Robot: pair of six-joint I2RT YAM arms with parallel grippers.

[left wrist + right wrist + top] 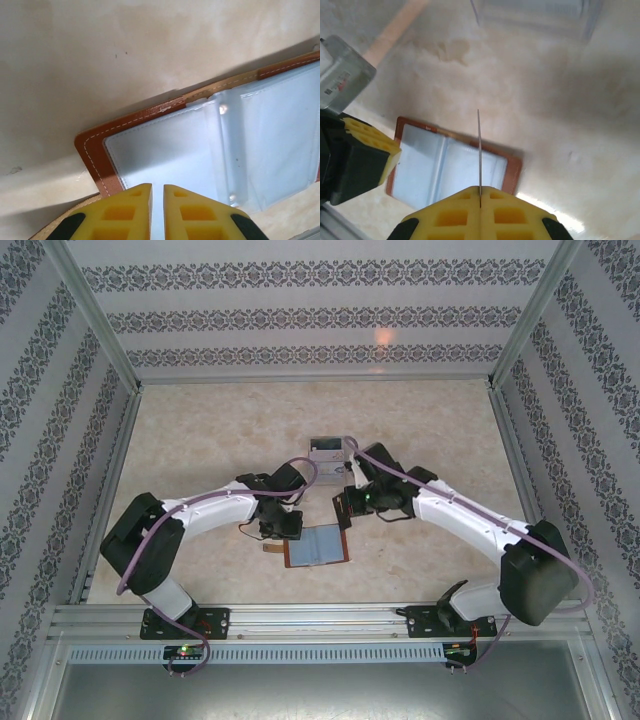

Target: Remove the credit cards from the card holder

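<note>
Well, the biggest thing here is the pale marbled table (200,440), which takes up the middle of the overhead view. Patterned walls stand round it. The left arm (200,520) and the right arm (470,520) bend inward from the lower corners and nearly meet at the centre of the frame. Just above centre stands a clear plastic box (328,448), apart from the rest.

Just below centre, the card holder (318,546) lies spread open and flat on the table with its pale grey-blue pockets facing up. In the left wrist view it runs from the lower middle to the right edge. Its brown leather border with white stitching frames the pockets.

The left gripper (157,189) is at the bottom centre of its own view, above the wallet's left-hand pocket. Its yellow fingers (132,210) are parted by only a narrow slit, with nothing between them. I cannot tell whether the tips touch the pocket.

The right gripper (480,191) is at the bottom centre of its view, with its fingers pressed together on one of the credit cards (479,150). The card is seen edge-on as a thin upright line rising from the fingertips. It is lifted clear of the open wallet, which lies beneath it at the lower left of that frame.
</note>
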